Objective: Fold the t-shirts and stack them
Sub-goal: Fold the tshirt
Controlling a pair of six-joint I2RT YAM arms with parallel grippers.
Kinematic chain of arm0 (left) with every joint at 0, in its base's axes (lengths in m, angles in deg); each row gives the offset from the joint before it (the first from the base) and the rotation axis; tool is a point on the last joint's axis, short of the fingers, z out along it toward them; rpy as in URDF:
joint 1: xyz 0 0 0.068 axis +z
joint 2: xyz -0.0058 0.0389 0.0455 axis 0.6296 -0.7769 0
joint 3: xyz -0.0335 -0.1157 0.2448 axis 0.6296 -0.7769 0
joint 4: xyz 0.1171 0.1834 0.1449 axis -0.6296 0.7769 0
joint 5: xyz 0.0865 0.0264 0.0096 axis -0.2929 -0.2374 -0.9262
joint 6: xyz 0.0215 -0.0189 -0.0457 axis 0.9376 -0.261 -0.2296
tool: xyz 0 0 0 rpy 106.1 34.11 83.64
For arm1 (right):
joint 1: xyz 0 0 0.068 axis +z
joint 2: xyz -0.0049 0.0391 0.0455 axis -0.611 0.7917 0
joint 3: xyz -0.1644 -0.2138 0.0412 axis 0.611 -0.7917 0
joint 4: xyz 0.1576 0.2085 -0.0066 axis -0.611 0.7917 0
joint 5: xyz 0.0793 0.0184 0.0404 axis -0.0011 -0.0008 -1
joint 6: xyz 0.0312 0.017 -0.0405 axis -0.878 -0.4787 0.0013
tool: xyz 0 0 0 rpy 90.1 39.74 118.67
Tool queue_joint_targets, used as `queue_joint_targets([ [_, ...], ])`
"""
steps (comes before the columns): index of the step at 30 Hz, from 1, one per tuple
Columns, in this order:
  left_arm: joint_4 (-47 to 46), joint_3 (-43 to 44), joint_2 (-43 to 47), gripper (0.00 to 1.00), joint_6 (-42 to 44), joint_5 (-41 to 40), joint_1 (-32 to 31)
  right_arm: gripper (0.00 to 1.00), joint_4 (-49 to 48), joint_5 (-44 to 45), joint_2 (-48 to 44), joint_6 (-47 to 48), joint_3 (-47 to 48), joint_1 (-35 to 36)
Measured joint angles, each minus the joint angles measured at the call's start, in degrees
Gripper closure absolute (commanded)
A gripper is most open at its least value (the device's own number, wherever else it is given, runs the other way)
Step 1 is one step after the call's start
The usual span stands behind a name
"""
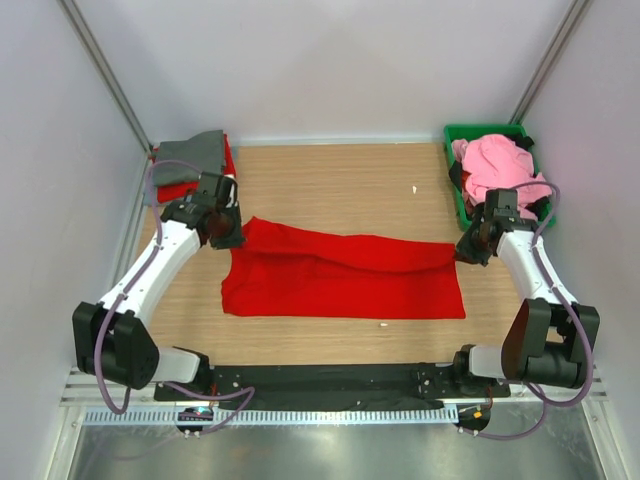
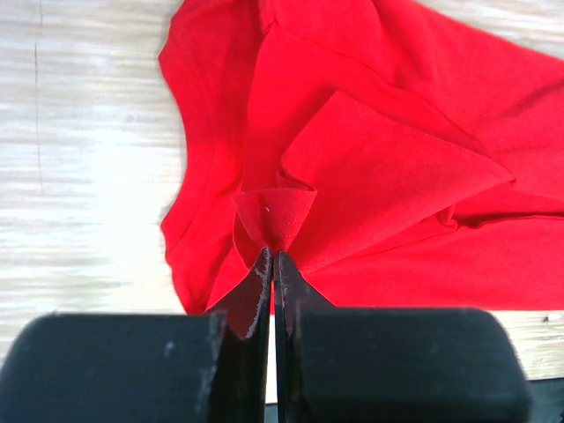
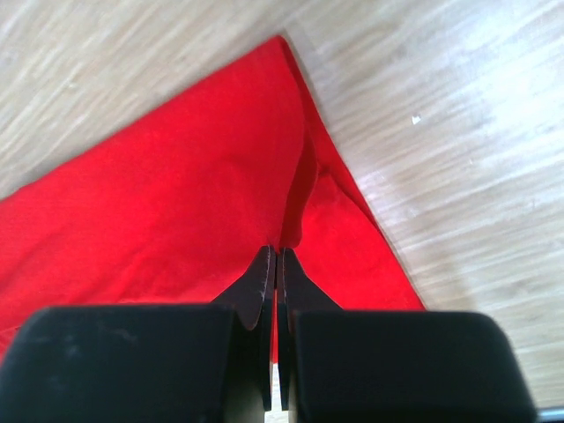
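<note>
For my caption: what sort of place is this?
Probably a robot test cell: a left arm and right arm mounted at a wooden table, plain white walls close around, a red t-shirt spread for folding.

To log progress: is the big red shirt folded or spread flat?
Partly folded: the red shirt lies as a wide band with one layer doubled over lengthwise.

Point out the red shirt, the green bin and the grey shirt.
red shirt (image 1: 340, 285): top view, middle of the spread cloth.
green bin (image 1: 482, 129): top view, far rim.
grey shirt (image 1: 195, 150): top view, its upper face, far left corner.
</note>
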Motion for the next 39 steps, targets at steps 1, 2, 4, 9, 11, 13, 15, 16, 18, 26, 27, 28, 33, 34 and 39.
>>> queue_joint_targets([
  [1,0.11,-0.57,0.61,1.0,-0.04,-0.07,0.0,0.99,0.2,0.13,-0.35,-0.15,-0.57,0.0],
  [2,0.22,-1.09,1.2,1.0,-0.09,-0.09,0.0,0.99,0.39,0.33,-0.59,-0.37,-0.98,0.0],
  [4,0.31,-2.38,2.36,1.0,-0.31,-0.11,0.0,0.99,0.61,0.87,-1.05,-0.76,-1.64,0.0],
  [9,0.9,-5.57,4.55,1.0,-1.03,-0.13,0.0,0.99,0.79,2.64,-1.79,-1.38,-2.1,-0.07],
  [11,1.14,-6.51,5.05,1.0,-1.05,-0.13,0.0,0.99,0.81,3.48,-1.79,-1.46,-2.12,-0.33],
  [13,1.51,-7.32,5.55,1.0,-1.09,-0.11,0.0,0.99,0.79,4.13,-1.79,-1.62,-2.14,-0.63],
  [15,1.97,-7.96,6.1,1.0,-1.27,-0.11,0.0,0.99,0.74,4.72,-1.79,-1.86,-2.36,-0.7],
  [16,2.1,-8.26,6.45,1.0,-1.31,-0.11,0.0,0.99,0.72,4.94,-1.79,-2.03,-2.58,-0.7],
  [18,2.49,-8.79,7.17,1.0,-1.49,-0.11,-0.02,0.99,0.76,5.25,-1.86,-2.27,-3.19,-0.7],
  [26,3.21,-11.06,8.07,0.99,-2.93,-0.15,-2.62,0.99,0.98,8.11,-4.35,-3.1,-5.09,-0.7],
  [27,3.41,-11.19,8.02,0.99,-3.02,-0.15,-3.26,0.99,1.03,8.37,-4.59,-3.1,-5.14,-0.7],
  [28,3.63,-11.26,7.91,0.99,-3.23,-0.2,-3.91,0.99,1.09,8.74,-4.85,-3.15,-5.14,-0.7],
  [33,5.25,-11.26,7.02,0.93,-4.59,-1.05,-5.07,0.96,1.29,9.77,-5.07,-3.54,-5.16,-0.7],
  [34,5.92,-11.26,6.93,0.93,-4.96,-1.25,-5.07,0.93,1.42,10.14,-5.07,-3.72,-5.16,-0.7],
  [39,10.01,-10.47,7.06,0.56,-5.57,-2.01,-5.18,0.41,2.08,11.82,-5.11,-5.07,-5.22,-0.79],
])
